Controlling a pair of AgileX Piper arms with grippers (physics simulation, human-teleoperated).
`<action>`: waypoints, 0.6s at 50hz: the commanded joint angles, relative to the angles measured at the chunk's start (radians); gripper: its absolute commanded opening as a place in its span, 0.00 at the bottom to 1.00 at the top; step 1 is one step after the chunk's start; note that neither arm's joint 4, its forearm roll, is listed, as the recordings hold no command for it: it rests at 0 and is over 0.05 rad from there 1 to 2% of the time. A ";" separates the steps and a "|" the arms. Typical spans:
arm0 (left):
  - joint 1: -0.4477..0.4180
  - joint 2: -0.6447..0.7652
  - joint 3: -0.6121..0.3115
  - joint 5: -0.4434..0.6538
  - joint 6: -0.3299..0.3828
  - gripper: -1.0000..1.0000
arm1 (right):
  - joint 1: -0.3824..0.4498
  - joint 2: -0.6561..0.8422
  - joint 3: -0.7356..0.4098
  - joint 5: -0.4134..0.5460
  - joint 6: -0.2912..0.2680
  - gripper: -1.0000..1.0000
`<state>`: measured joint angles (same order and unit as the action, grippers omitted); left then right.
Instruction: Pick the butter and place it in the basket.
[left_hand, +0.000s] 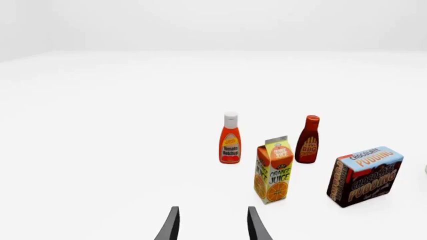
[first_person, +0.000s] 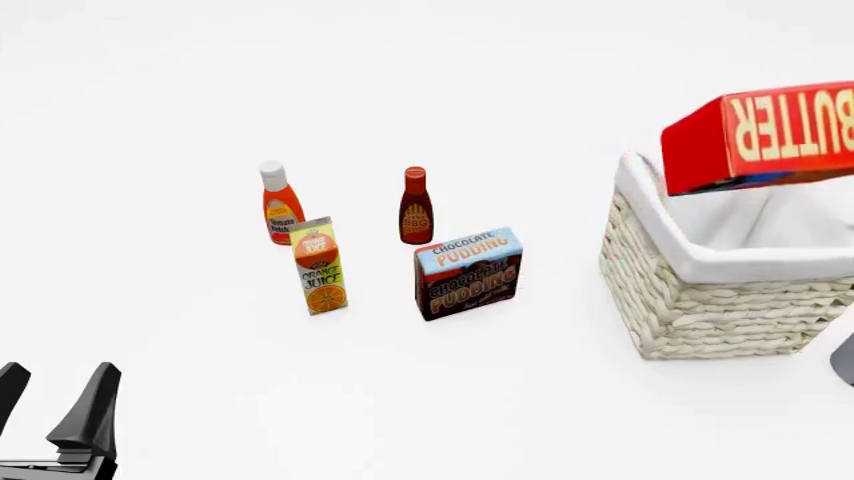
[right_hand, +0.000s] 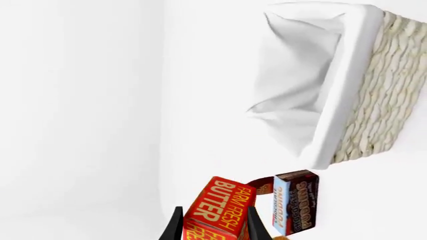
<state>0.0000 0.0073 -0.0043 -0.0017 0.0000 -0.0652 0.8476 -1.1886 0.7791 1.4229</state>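
Butter (first_person: 763, 135) sits pinched in the right gripper (right_hand: 213, 225) above the basket (first_person: 721, 300), so it should drop lower and centre over the lining before letting go; left gripper (left_hand: 212, 225) idles open, empty.

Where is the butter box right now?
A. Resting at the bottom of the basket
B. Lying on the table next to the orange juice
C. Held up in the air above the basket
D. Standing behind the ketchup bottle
C: the butter box is up in the air over the wicker basket, and the right wrist view shows the right pincer shut on it.
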 joint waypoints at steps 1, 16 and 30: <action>0.000 0.000 0.000 0.000 0.000 1.00 | -0.040 0.021 -0.028 -0.030 0.015 0.00; 0.000 0.000 0.000 0.000 0.000 1.00 | -0.079 0.064 -0.069 -0.043 -0.038 0.00; 0.000 0.000 0.000 0.000 0.000 1.00 | -0.083 0.091 -0.068 -0.057 -0.062 0.00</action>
<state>0.0000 0.0073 -0.0043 -0.0017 0.0000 -0.1372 0.9253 -1.2383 0.7451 1.3605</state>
